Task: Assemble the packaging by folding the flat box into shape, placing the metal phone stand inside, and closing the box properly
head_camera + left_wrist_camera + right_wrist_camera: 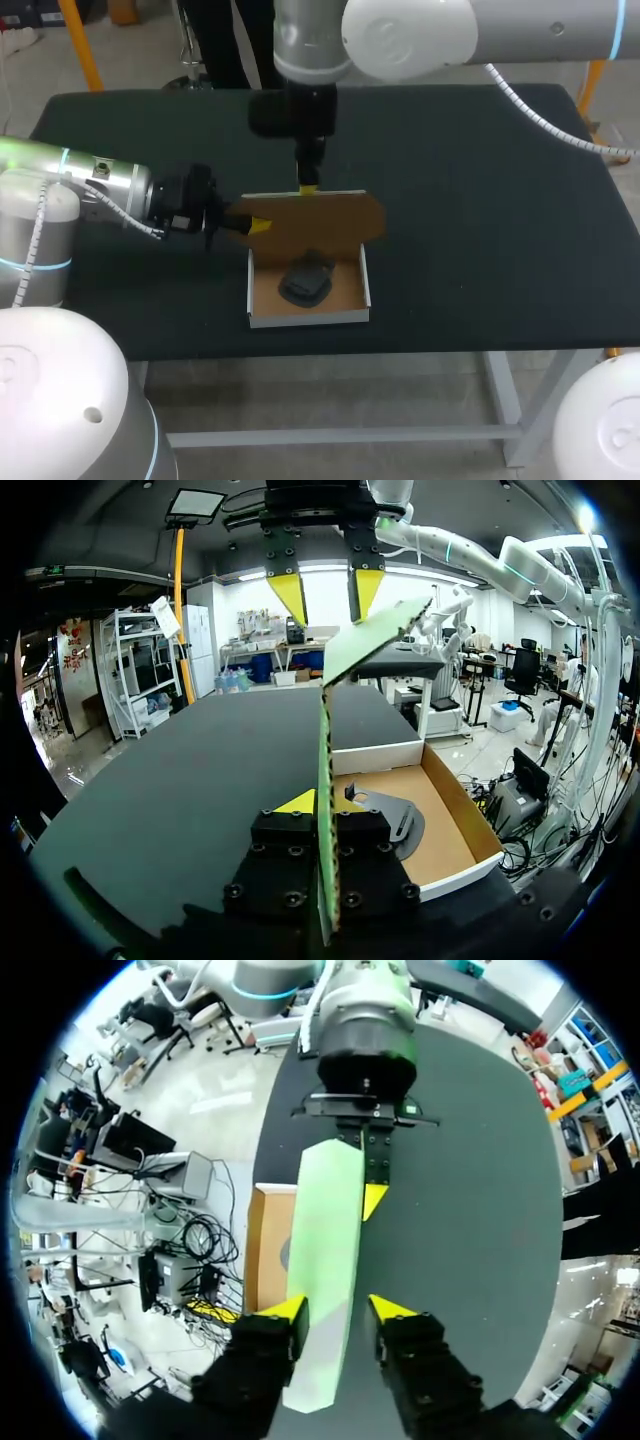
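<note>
The white cardboard box (pixel 310 318) lies open on the black table, its brown lid (pixel 320 215) raised upright along the back. The dark metal phone stand (pixel 305 280) rests inside the box. My left gripper (pixel 250 225) is shut on the lid's left edge; in the left wrist view the lid (pixel 328 780) runs edge-on between its fingers, with the stand (pixel 395 820) and box wall (pixel 460 875) beside it. My right gripper (pixel 308 188) hangs over the lid's top edge. Its fingers (pixel 290 1312) straddle the lid (pixel 325 1260), apart and open.
The black table (pixel 480 200) stretches wide to the right of the box and behind the lid. Its front edge runs just below the box. My left arm (pixel 90 180) lies low across the table's left side.
</note>
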Robot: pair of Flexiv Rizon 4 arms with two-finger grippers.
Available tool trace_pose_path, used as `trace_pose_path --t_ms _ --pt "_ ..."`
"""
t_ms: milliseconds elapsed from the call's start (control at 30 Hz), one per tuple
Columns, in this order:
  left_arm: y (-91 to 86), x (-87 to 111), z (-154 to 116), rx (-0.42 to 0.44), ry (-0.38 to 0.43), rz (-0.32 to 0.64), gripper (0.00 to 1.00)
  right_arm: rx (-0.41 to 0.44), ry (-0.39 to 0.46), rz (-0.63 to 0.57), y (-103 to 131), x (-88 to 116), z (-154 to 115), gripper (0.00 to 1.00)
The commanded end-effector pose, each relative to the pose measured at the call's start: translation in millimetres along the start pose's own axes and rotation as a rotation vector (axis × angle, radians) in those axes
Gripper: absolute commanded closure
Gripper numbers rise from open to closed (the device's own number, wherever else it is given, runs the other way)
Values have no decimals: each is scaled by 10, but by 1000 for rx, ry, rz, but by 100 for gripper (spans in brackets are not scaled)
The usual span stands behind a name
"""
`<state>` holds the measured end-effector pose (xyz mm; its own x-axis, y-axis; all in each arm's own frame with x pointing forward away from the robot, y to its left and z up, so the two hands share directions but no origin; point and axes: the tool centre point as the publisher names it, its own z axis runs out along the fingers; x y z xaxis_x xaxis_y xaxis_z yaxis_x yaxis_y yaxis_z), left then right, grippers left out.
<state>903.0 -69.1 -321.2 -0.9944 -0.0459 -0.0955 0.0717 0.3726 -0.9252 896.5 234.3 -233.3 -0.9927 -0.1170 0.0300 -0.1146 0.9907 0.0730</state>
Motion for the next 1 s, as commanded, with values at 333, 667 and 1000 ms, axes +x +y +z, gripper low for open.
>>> trace_pose_path --t_ms 333,667,1000 --pt "22 6 5 1 0 0 100 2 10 -9 29 40 90 57" --pt "22 6 5 1 0 0 100 14 24 -13 51 48 178 55" --pt "22 6 5 1 0 0 100 25 39 -12 71 22 240 54"
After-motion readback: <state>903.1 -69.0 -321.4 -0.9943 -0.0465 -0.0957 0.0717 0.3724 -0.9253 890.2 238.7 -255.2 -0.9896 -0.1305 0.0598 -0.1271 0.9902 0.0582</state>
